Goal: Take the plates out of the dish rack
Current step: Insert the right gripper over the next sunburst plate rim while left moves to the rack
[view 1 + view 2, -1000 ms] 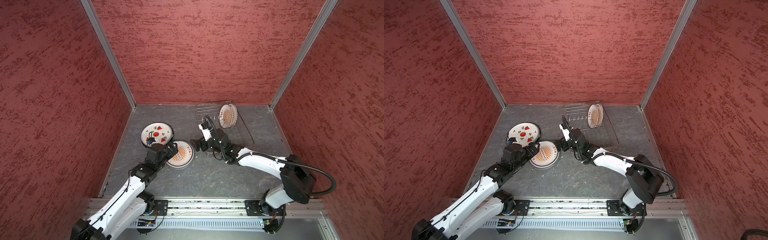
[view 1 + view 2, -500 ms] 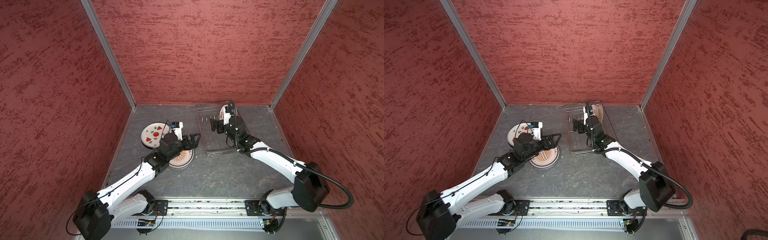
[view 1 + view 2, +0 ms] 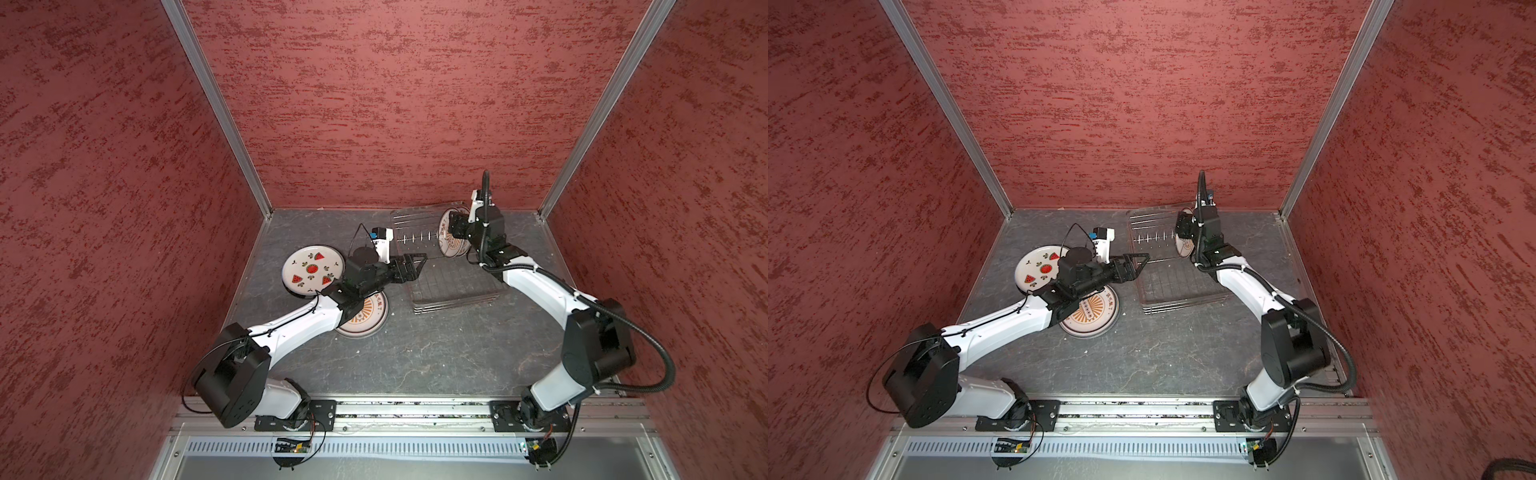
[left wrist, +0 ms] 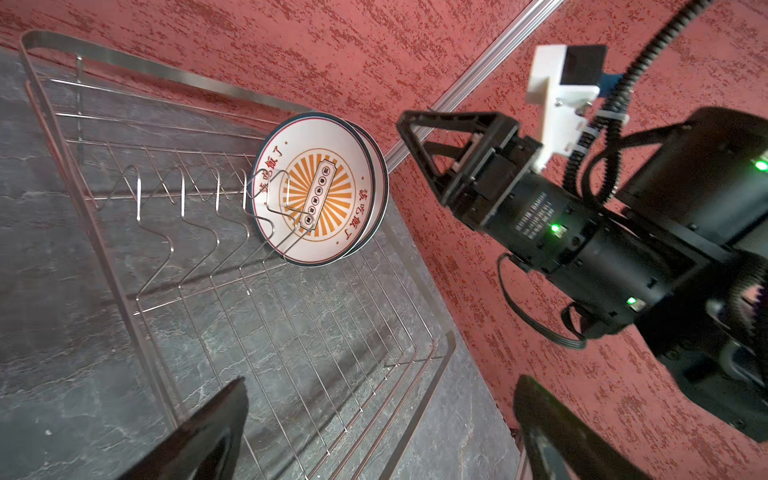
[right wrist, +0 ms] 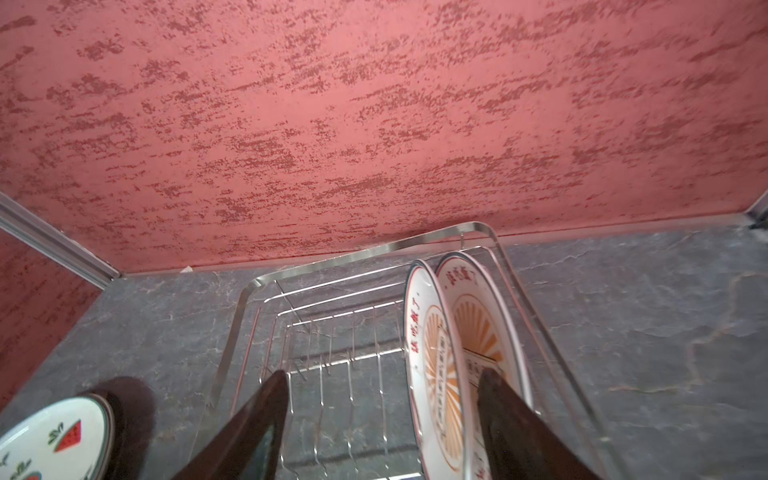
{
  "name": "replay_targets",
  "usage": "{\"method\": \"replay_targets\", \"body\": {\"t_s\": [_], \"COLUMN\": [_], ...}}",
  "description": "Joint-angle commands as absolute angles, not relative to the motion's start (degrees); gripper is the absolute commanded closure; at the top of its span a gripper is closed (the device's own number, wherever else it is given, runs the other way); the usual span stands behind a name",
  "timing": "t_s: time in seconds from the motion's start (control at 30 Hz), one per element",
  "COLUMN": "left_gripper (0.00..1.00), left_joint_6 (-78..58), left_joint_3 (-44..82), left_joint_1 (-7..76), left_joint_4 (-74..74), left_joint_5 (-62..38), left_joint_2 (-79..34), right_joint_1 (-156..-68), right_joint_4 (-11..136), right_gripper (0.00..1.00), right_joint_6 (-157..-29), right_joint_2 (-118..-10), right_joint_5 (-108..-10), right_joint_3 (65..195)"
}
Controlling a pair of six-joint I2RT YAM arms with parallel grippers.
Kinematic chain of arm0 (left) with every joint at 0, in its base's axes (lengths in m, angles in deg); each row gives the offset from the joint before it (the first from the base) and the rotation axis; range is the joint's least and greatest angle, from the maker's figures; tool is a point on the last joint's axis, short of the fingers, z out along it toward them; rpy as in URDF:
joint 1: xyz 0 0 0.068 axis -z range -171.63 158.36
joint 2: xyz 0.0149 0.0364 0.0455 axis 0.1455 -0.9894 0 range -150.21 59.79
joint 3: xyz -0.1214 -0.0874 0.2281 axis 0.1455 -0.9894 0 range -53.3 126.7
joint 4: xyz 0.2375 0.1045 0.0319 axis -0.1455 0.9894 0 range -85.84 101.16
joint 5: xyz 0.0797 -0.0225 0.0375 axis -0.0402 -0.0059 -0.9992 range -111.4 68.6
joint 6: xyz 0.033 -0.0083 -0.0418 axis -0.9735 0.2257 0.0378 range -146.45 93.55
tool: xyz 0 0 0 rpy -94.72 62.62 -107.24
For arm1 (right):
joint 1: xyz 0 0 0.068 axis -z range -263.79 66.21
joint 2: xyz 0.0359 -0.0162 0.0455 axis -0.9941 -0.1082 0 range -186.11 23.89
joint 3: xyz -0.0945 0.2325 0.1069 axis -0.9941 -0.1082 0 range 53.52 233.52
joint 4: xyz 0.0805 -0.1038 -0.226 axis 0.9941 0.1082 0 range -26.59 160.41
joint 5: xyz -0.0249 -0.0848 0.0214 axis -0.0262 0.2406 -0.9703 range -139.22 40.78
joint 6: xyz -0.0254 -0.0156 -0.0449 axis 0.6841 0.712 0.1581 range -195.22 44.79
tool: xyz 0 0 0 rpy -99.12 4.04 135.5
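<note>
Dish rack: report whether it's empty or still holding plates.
Still holding plates. Two orange sunburst plates stand on edge between the prongs at one end of the dish rack; the other slots are bare.

Both top views look steeply down from high above the bench's front edge, covering the whole bench [image 3: 415,357] up to the back wall [image 3: 395,104]. The left wrist camera faces across the dish rack [image 4: 316,332] from close by. The right wrist camera looks down along it. Both wrist views share the upright plates [image 4: 316,195].
</note>
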State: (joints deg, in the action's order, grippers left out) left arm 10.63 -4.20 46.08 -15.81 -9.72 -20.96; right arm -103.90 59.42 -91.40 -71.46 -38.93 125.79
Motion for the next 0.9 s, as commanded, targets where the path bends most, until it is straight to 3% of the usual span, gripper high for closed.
{"method": "replay_targets", "body": {"t_s": [0.0,0.17,0.27,0.47,0.6,0.87], "left_gripper": [0.01,0.01,0.01,0.0,0.01,0.0], "left_joint_6": [11.2,11.1,11.1,11.7,12.4,12.9], "left_joint_3": [-2.6,-3.0,-3.0,-2.5,-2.4,-3.2], "left_joint_1": [46.8,47.0,47.0,47.1,47.2,47.3], "left_joint_4": [-19.2,-19.7,-19.9,-20.8,-21.5,-22.5], "left_joint_5": [-8.4,-8.3,-8.2,-7.0,-5.9,-6.4], "left_joint_2": [-22.0,-23.0,-23.6,-25.1,-25.8,-25.7], "right_joint_1": [-104.2,-104.3,-104.2,-104.2,-104.1,-104.2], "right_joint_4": [62.9,64.4,66.0,68.4,69.5,68.3], "right_gripper": [0.36,0.5,0.66,0.66,0.74,0.75], "right_joint_6": [-90.5,-88.7,-87.7,-87.9,-88.0,-88.0], "right_joint_2": [-74.6,-78.2,-79.8,-82.6,-84.5,-84.5], "right_joint_5": [-33.9,-27.2,-28.1,-26.9,-27.4,-26.9], "right_joint_3": [130.3,133.4,134.9,137.0,138.5,137.7]}}
